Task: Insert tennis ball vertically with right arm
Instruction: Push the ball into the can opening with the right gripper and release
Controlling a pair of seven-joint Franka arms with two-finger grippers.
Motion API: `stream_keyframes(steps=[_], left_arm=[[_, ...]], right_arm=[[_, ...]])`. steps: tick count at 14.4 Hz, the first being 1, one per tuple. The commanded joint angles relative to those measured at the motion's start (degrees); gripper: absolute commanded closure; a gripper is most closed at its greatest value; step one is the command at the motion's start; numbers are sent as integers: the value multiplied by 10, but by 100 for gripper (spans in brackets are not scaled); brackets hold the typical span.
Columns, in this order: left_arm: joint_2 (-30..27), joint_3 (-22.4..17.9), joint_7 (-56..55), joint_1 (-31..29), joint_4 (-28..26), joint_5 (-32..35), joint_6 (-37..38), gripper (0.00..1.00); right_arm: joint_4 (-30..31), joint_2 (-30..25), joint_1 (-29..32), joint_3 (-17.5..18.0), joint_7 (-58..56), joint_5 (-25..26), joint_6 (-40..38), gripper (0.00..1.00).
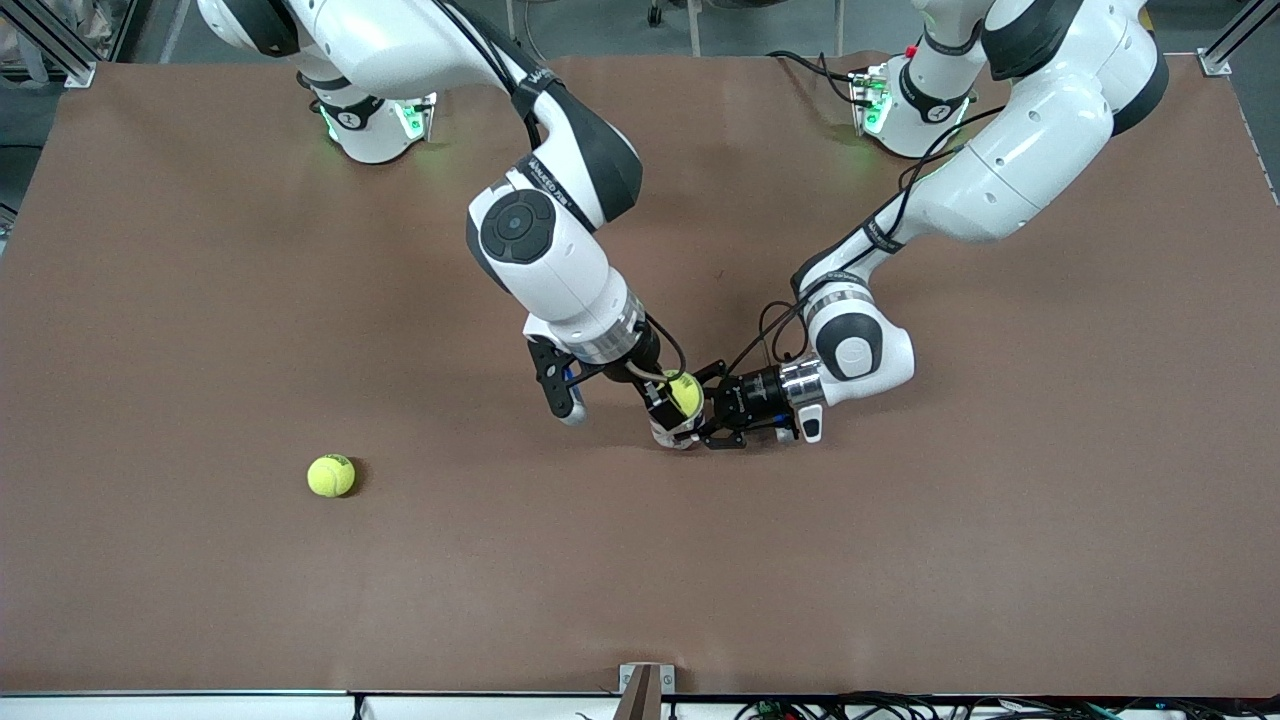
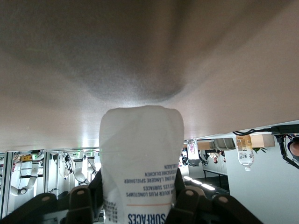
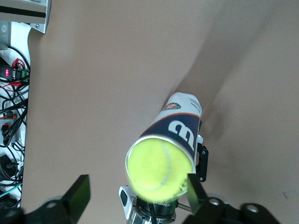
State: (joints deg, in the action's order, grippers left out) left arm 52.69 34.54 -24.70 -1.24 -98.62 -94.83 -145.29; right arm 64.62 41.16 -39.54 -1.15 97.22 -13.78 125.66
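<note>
Front view: brown matte table with both arms meeting near its middle. The left arm comes in from its base at the top of the view and lies low over the table; the left gripper is clamped sideways around a white wipes can with a blue and white label, which stands upright on the table. The right arm reaches down from above, and the right gripper sits directly over the can's mouth. A fuzzy yellow-green tennis ball shows at the top of the can, between the right gripper's fingers. A second yellow-green tennis ball lies loose on the table, well apart from the can, toward the left arm's side and nearer to the front camera.

Left wrist view: the can fills the centre, its white label with blue lettering facing the camera. The left gripper's black fingers press against it on both sides, a narrow grip closed on the can's body. Brown table surface lies past it.

Right wrist view: looking down the can's length. The ball sits in the open mouth of the can, filling the rim. The right gripper's two black fingers stand wide apart on either side, clear of both ball and rim; nothing is gripped.
</note>
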Motion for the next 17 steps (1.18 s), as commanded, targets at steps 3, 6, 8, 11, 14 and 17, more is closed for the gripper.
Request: stream_keyframes(steps=[3, 6, 8, 11, 14, 17], left_arm=[[8, 4, 15, 1, 12, -17, 7, 40], [8, 4, 15, 0, 13, -17, 10, 39], [8, 4, 15, 0, 12, -17, 10, 36], [8, 4, 15, -1, 12, -17, 10, 33], [8, 4, 15, -1, 13, -17, 10, 32], [8, 4, 15, -1, 12, -16, 10, 30]], right_arm=[[-17, 9, -3, -5, 10, 14, 0, 0], [-16, 6, 18, -7, -13, 47, -31, 0], [-14, 2, 38, -6, -95, 65, -93, 0], [-9, -12, 84, -6, -185, 62, -126, 0], [-7, -20, 123, -6, -272, 61, -176, 0], [2, -35, 169, -3, -349, 58, -200, 0]])
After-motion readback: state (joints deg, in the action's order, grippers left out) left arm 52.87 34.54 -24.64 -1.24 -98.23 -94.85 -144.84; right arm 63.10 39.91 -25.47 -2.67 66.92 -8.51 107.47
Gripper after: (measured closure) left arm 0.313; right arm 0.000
